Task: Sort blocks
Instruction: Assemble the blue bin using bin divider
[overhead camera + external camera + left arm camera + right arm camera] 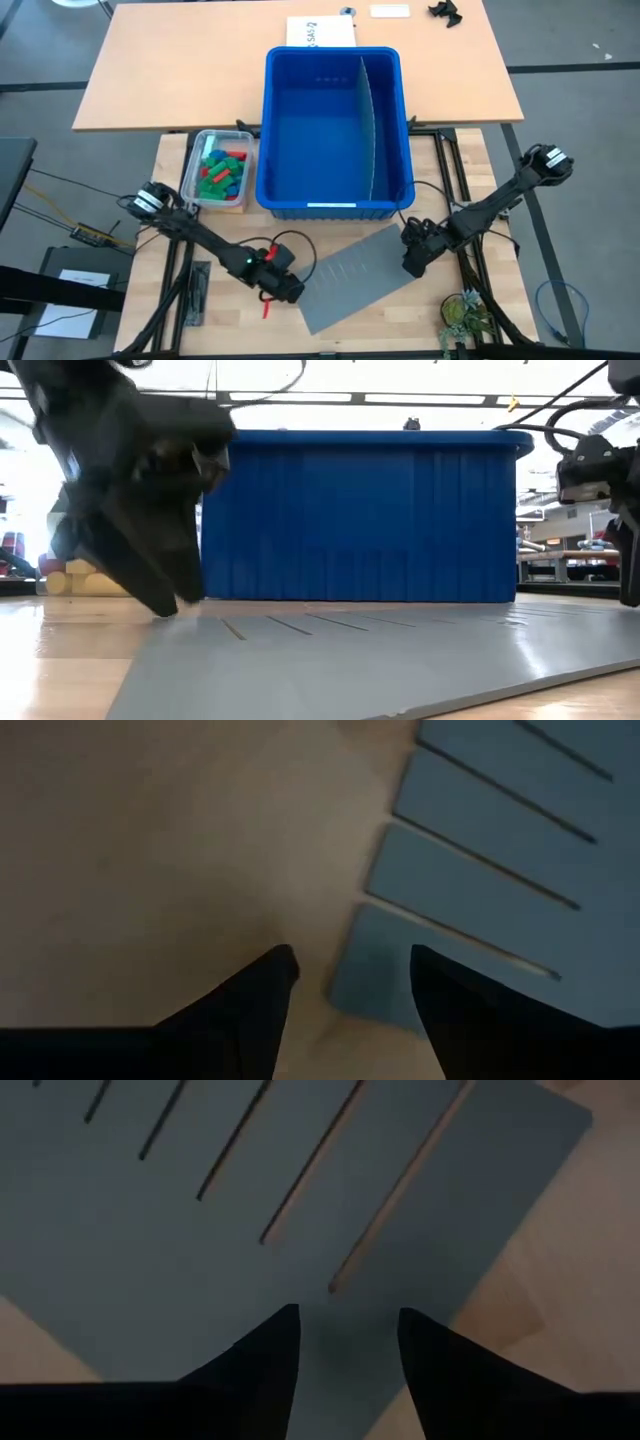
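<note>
On the table stood one blue bin [335, 135] with one divider [375, 125], one clear tub [190, 172] holding the blocks [222, 173], red, green and blue, too heaped to count, and one grey slotted panel [360, 275]. Left gripper [287, 288] and right gripper [412, 262] hovered at opposite panel corners, fingers [262, 990] spread, pinching nothing.

The blocks [221, 172] are held in a tub [194, 165] just left of the bin [284, 140]; a slotted panel [365, 272] is laid before the bin.
</note>
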`<action>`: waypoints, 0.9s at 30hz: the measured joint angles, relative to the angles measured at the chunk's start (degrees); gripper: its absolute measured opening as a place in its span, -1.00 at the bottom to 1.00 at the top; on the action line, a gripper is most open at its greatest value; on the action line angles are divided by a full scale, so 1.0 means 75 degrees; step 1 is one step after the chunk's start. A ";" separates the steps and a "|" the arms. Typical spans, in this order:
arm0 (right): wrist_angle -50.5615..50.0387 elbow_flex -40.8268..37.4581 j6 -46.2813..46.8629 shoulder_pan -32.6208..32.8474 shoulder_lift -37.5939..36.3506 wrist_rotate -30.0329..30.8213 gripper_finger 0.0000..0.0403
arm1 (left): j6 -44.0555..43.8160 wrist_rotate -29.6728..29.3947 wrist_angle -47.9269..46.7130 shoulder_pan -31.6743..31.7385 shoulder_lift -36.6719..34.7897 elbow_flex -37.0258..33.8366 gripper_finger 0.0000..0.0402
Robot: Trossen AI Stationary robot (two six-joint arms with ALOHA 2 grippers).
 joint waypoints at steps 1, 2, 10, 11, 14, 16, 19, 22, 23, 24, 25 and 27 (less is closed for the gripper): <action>0.0036 0.0000 -0.0052 -0.0042 0.0088 -0.0036 -0.16 | 0.0012 0.0124 -0.0171 0.0052 0.0030 0.0037 0.08; 0.0045 0.0001 -0.0055 -0.0078 0.0156 -0.0082 -0.17 | 0.0023 0.0152 -0.0380 0.0096 0.0038 0.0039 0.08; 0.1216 0.0020 0.0755 -0.0270 0.0607 -0.0401 -0.22 | -0.0364 -0.0295 -0.2708 0.0297 -0.0039 0.0147 0.08; 0.1297 0.0017 0.0851 -0.0333 0.0622 -0.0384 -0.22 | -0.0375 -0.0356 -0.2860 0.0311 -0.0034 0.0150 0.08; 0.1618 0.0006 0.0919 -0.0535 0.0633 -0.0148 -0.21 | -0.0376 -0.0514 -0.2880 0.0313 -0.0024 0.0254 0.08; 0.1861 0.0003 0.0734 -0.0671 0.0638 -0.0050 -0.20 | -0.0374 -0.0588 -0.2913 0.0274 -0.0038 0.0425 0.08; 0.1919 0.0001 0.0231 -0.0829 0.0553 -0.0280 -0.19 | -0.0362 -0.0706 -0.2978 0.0041 -0.0156 0.0824 0.08; 0.1792 0.0000 -0.0157 -0.0895 0.0232 -0.0686 -0.16 | -0.0421 -0.0908 -0.2890 -0.0353 -0.0243 0.1270 0.08; 0.1702 0.0000 -0.0206 -0.0895 0.0092 -0.0773 -0.14 | -0.0572 -0.0970 -0.2891 -0.0485 -0.0243 0.1401 0.08; 0.1622 0.0000 -0.0229 -0.0895 -0.0054 -0.0861 -0.13 | -0.0800 -0.1081 -0.2867 -0.0620 -0.0243 0.1496 0.08; 0.1497 0.0000 -0.0248 -0.0895 -0.0220 -0.0912 -0.11 | -0.1090 -0.1128 -0.2809 -0.0754 -0.0243 0.1541 0.08; 0.1229 0.0000 -0.0341 -0.0867 -0.0508 -0.0921 -0.05 | -0.1738 -0.1178 -0.2565 -0.1049 -0.0243 0.1546 0.08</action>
